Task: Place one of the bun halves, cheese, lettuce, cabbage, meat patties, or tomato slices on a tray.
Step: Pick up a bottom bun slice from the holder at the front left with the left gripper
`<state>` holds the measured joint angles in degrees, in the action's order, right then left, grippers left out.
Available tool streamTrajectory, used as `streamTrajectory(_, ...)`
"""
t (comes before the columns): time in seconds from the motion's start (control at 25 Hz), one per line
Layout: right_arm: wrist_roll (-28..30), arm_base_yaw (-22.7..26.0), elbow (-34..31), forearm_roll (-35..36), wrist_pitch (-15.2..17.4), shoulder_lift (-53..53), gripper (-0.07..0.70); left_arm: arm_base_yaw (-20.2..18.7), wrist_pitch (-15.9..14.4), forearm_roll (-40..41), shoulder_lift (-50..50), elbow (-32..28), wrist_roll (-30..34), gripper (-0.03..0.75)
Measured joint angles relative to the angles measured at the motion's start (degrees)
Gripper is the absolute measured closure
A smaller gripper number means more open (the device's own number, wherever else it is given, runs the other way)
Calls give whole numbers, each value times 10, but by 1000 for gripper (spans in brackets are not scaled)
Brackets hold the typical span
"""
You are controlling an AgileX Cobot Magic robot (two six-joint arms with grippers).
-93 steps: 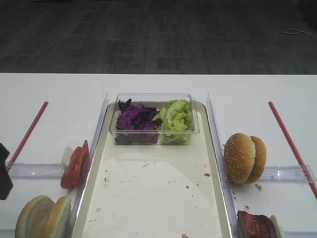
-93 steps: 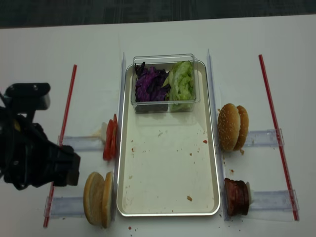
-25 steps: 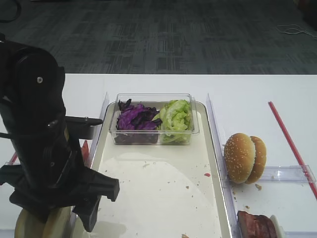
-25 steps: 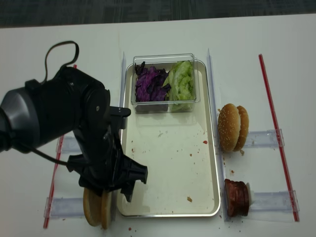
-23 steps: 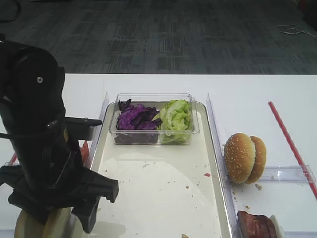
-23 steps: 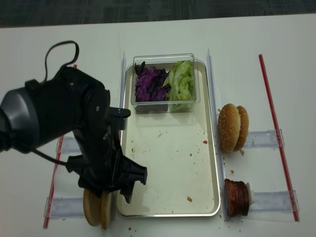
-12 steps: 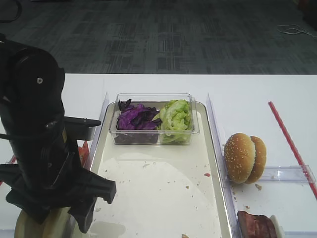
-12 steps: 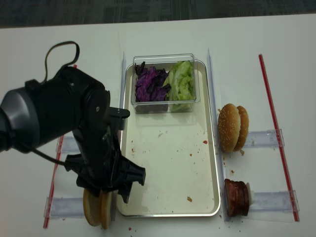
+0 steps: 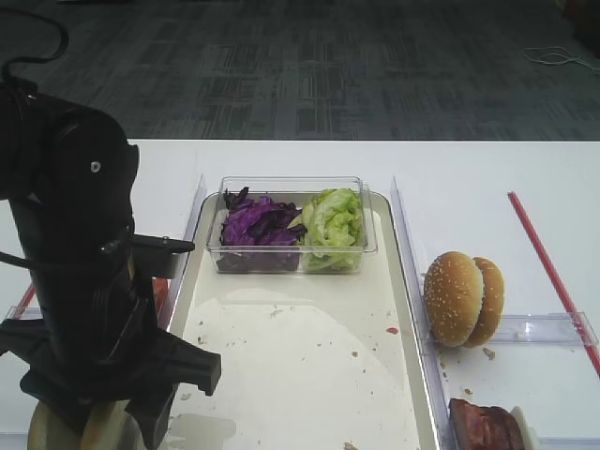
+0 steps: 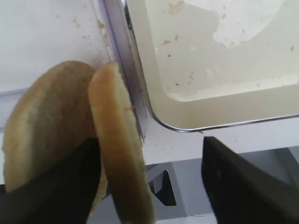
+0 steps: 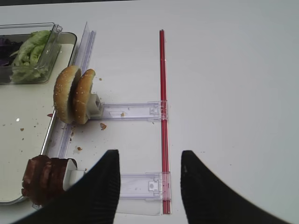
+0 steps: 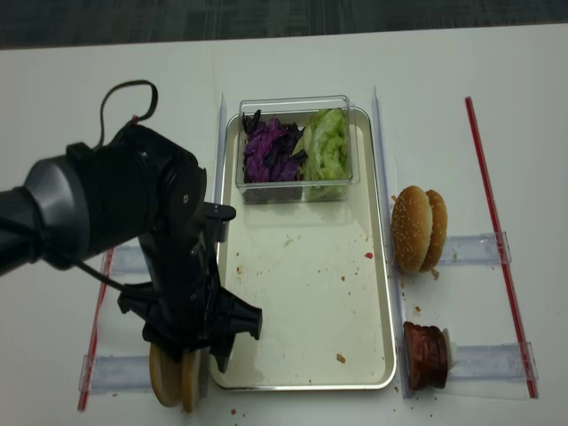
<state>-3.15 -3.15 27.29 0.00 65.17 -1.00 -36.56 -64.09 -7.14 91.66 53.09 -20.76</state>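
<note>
Closing on the bun halves (image 10: 93,154), which stand on edge at the near left, just outside the tray (image 12: 373,311) rim. Left gripper (image 10: 149,186) jaws part-open, straddling the nearer half (image 10: 122,154), one finger (image 10: 60,186) wedged between the two halves, the other (image 10: 243,186) over the tray corner; nothing gripped yet. Best to squeeze gently on crust and cut face, lift straight up clear of the clear rack (image 10: 131,93), then carry right over the rim. Soft, spongy bread, smooth tan crust, flat pale face; likely to dent. Tray hard, silvery, crumb-dotted. Right gripper (image 11: 148,186) jaws part-open, empty, above the worktop (image 11: 233,70).
</note>
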Motion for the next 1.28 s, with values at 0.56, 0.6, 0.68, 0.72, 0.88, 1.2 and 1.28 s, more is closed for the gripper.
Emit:
streamTrajectory(0.56, 0, 0, 0, 0, 0, 0, 307, 0, -24, 42, 0, 0, -35, 478)
streamTrajectory(0.6, 0, 0, 0, 0, 0, 0, 307, 0, -24, 46, 0, 0, -39, 493)
streamTrajectory(0.68, 0, 0, 0, 0, 0, 0, 307, 0, -24, 47, 0, 0, -42, 532)
streamTrajectory(0.72, 0, 0, 0, 0, 0, 0, 307, 0, -24, 47, 0, 0, -42, 550)
streamTrajectory(0.88, 0, 0, 0, 0, 0, 0, 307, 0, -25, 48, 0, 0, -42, 613)
streamTrajectory(1.2, 0, 0, 0, 0, 0, 0, 307, 0, -26, 48, 0, 0, -42, 626)
streamTrajectory(1.28, 0, 0, 0, 0, 0, 0, 307, 0, -26, 48, 0, 0, -42, 628)
